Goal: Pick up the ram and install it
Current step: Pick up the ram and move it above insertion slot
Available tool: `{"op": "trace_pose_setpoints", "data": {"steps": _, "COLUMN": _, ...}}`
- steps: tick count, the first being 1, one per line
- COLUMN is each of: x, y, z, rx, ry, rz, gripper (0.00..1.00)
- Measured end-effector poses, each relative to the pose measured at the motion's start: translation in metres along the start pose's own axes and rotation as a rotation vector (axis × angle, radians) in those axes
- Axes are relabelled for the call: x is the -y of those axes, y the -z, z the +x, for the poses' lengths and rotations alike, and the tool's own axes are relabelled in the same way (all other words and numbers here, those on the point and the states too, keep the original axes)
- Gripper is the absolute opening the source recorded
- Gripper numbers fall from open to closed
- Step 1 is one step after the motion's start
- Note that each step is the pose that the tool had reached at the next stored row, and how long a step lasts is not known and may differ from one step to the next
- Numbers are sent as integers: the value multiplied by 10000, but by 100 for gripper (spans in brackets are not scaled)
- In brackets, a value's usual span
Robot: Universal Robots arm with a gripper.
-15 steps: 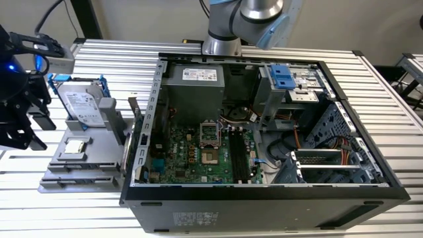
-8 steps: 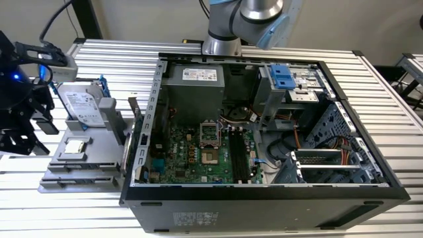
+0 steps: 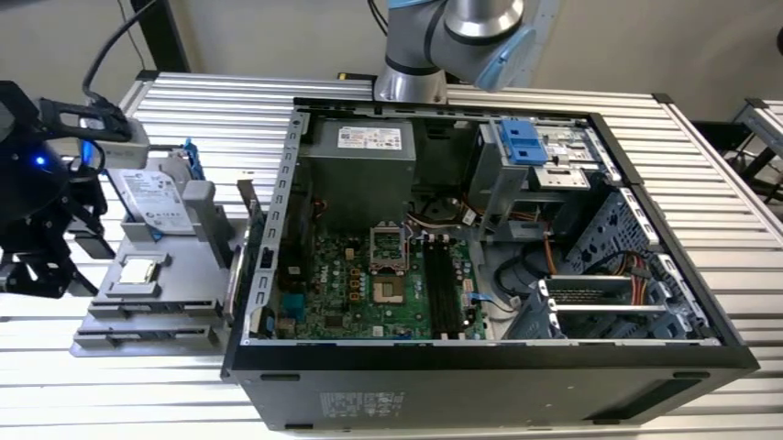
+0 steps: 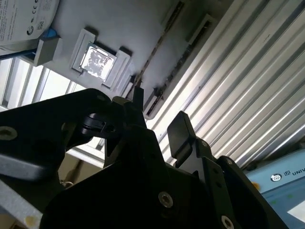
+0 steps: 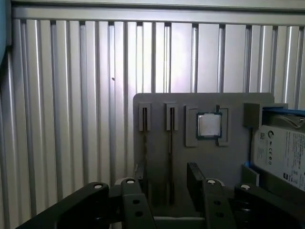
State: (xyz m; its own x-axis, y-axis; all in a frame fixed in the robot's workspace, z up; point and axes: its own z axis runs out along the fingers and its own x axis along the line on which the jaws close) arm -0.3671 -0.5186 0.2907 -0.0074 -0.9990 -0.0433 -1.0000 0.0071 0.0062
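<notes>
Two ram sticks stand on edge in the slots of a grey holder (image 5: 157,102). One ram (image 5: 170,143) lies in line with the gap between my fingers, and the other ram (image 5: 144,143) is beside it. In the second wrist view the ram (image 4: 155,55) shows as a thin dark edge beyond the fingertips. My gripper (image 5: 167,183) (image 4: 159,114) hangs open above the holder's near end, touching nothing. In the exterior view the gripper (image 3: 43,270) is at the far left, beside the holder (image 3: 147,321). The black memory slots (image 3: 446,289) sit on the motherboard inside the open case.
On the holder, a processor chip (image 5: 209,125) lies next to the ram slots and a hard drive (image 5: 281,152) with a blue bracket sits past it. The open computer case (image 3: 490,353) stands at the exterior view's right of the holder, on a ribbed metal table (image 3: 734,211).
</notes>
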Motion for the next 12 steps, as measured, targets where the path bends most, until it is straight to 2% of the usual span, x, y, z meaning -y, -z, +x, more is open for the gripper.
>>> {"op": "trace_pose_setpoints", "data": {"steps": 12, "x": 18, "y": -217, "z": 33, "rx": -5, "ry": -6, "rz": 23, "gripper": 100}}
